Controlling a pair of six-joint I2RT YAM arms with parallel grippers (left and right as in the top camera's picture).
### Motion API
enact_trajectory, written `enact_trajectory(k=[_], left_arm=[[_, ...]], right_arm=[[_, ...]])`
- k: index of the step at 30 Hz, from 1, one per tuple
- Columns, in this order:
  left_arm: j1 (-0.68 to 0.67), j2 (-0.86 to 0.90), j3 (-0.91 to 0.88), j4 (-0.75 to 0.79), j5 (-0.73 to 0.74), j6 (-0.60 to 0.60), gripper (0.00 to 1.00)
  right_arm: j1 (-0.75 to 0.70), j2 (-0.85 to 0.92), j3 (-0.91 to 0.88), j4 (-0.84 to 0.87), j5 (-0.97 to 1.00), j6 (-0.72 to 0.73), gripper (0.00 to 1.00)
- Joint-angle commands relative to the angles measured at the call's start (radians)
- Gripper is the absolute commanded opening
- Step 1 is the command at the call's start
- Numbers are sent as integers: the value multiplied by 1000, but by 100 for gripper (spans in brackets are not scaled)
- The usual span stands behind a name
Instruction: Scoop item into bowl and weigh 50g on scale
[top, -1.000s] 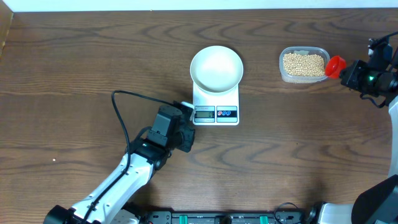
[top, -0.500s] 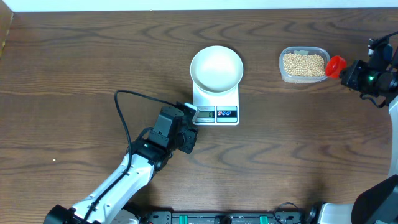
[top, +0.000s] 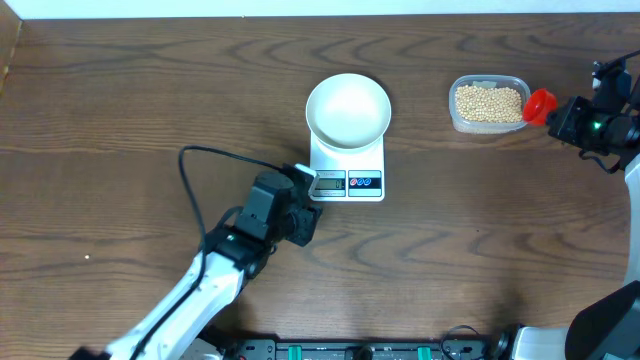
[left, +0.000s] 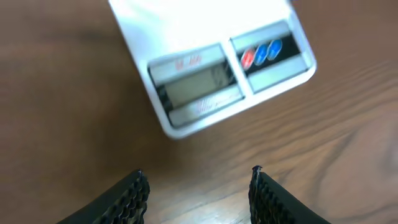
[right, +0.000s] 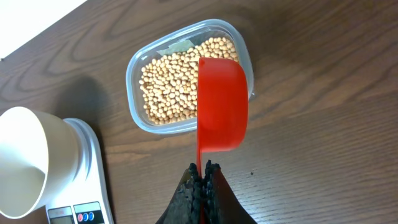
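Left gripper (left: 198, 186) hangs with jaws partway apart and empty, just beside the display end of the scale (left: 217, 74). A bump there could shove it or hit a button and spoil the reading under the empty bowl (top: 348, 108). Right gripper (right: 202, 171) is clamped tight on the thin handle of the red scoop (right: 222, 102), over the tub (right: 132, 87) of beans (right: 177, 84), well apart from the bowl, so a twisting scoop could spill on the carry.
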Motion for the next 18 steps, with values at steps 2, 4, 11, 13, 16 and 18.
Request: enact_trajectory(k=[2, 4, 11, 13, 16, 18], left_arm=[[-3, -175, 16, 2, 1, 14, 55], [-3, -237, 18, -14, 1, 13, 55], [-3, -326, 69, -170, 1, 14, 56], [-3, -326, 107, -212, 1, 14, 59], [-3, -326, 164, -264, 1, 14, 61], [-3, -326, 181, -288, 0, 19, 60]], right_arm=[[4, -13, -7, 3, 0, -6, 1], [4, -13, -7, 3, 0, -6, 1], [4, -13, -7, 3, 0, -6, 1], [4, -13, -7, 2, 0, -6, 1], [4, -13, -7, 3, 0, -6, 1], [4, -13, -7, 2, 0, -6, 1]])
